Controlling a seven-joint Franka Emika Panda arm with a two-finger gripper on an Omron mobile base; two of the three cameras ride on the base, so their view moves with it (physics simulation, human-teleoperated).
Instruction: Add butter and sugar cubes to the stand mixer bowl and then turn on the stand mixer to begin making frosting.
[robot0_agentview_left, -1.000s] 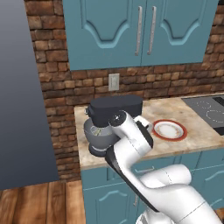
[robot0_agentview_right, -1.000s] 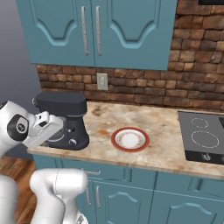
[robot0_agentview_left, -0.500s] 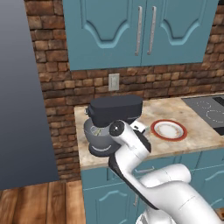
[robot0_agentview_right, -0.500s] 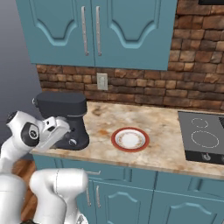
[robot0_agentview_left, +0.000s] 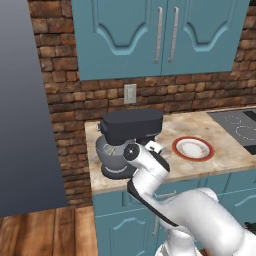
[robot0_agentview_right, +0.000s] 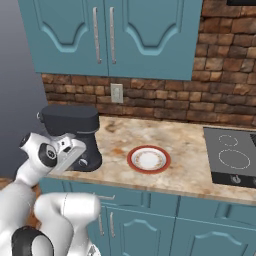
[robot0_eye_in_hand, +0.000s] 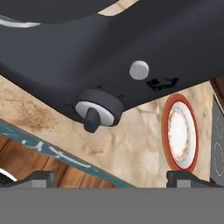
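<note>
The mixer stands at the left end of the counter, close to the front edge, with the bowl seated under its head. In the hand view the dial on the mixer's column sits dead ahead of the gripper — roughly centred between the two fingertips, which stand wide apart and hold nothing. The dial's little lever juts out toward the camera and slightly down; a smaller silver button lies beyond it, up and to the right. So the next move looks like a short straight advance along the gripper's own axis, fingers straddling the dial, then a twist. The red-rimmed plate lies on the counter off to the right, well apart from the mixer — not in the way
</note>
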